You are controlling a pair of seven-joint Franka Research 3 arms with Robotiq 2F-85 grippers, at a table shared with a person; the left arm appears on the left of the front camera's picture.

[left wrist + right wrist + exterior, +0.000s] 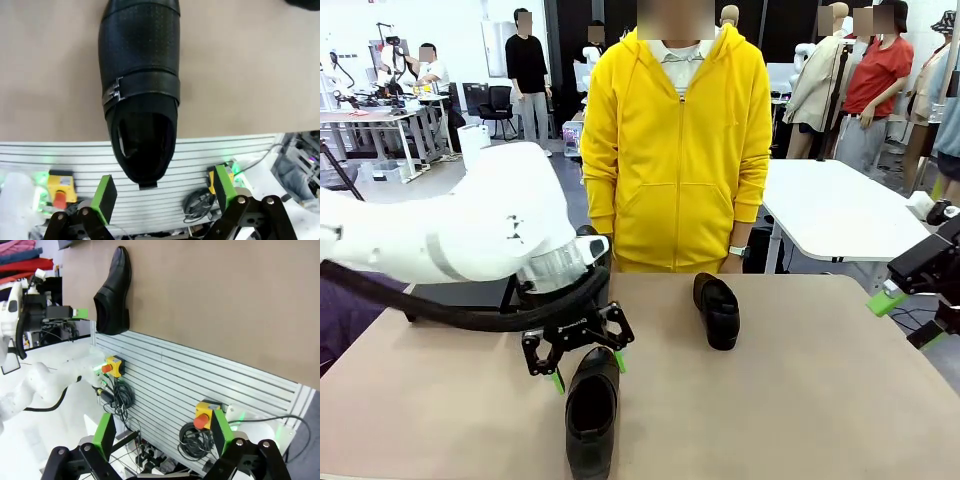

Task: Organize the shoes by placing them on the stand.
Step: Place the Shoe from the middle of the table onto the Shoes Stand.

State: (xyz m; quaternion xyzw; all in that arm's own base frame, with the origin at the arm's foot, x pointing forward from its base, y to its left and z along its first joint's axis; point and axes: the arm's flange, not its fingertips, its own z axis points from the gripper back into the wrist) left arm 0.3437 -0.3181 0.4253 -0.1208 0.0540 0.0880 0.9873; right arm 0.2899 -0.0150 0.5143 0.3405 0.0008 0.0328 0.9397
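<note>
Hovering with jaws wide

Left gripper [588, 370] hangs, jaws apart, above the near shoe [592, 410] on the table [800, 400]. Its wrist view reveals perforated leather and a buckled strap. Front view adds a second shoe [718, 310]; right gripper [908, 320] gapes too.

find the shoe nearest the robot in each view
front view: shoe bottom centre, below the left gripper
left wrist view: shoe upper centre, heel over the table edge
right wrist view: shoe top left, heel at the table edge
shared landmark: the left gripper's green pads
</note>
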